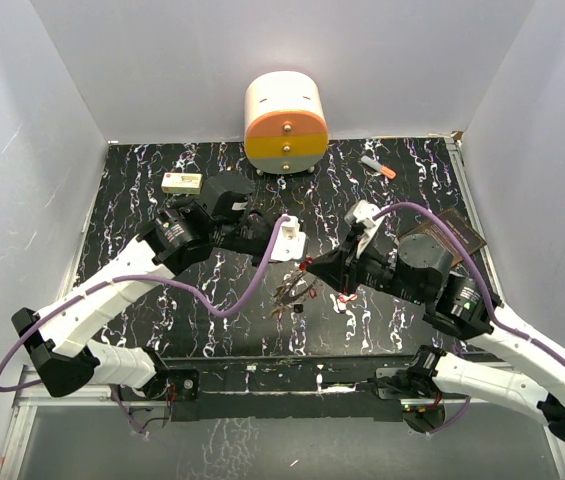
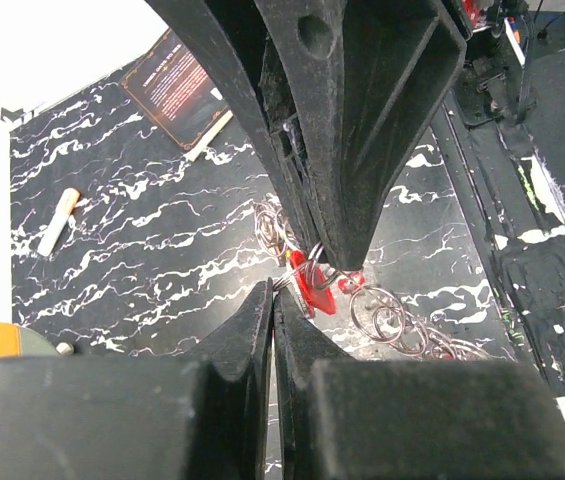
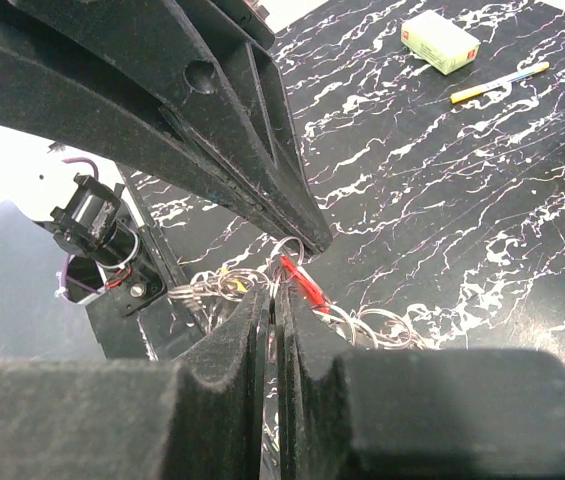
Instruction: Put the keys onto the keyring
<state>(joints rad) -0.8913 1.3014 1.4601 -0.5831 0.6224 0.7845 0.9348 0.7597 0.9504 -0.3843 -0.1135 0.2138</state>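
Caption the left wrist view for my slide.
Left claw and right claw, both shut, meet tip to tip at a red key among wire rings.

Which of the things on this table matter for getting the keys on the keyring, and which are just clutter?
For the job: red key, keyring loops.

Just lying about: round drawer chest, cream box, marker pen, dark card, yellow pen.

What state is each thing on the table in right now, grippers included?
left gripper, shut, tips at the red key.
right gripper, shut, tips at the same key.
wire rings, linked in a chain beside that key.
drawer unit, upright, drawers closed.
marker pen, lying flat.
small box, closed, lying flat.
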